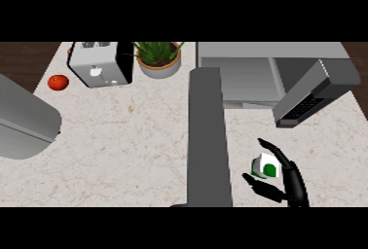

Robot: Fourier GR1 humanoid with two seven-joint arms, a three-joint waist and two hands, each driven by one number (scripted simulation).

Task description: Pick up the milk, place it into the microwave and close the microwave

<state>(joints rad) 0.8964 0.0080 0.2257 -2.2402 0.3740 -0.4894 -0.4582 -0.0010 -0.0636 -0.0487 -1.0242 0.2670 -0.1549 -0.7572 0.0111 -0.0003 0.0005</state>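
The small white milk carton with a green mark (266, 167) stands near the speckled stone worktop's (129, 141) front edge, the right robot hand (287, 182) curled round it, bare surface stretching up to the grey microwave (241, 78) whose door (314, 95) hangs open.

A pale speckled stone counter (129, 146) filled the room's middle, dark wood floor (25, 51) showing beyond it (at both far corners). Light fell evenly, without hard shadows.
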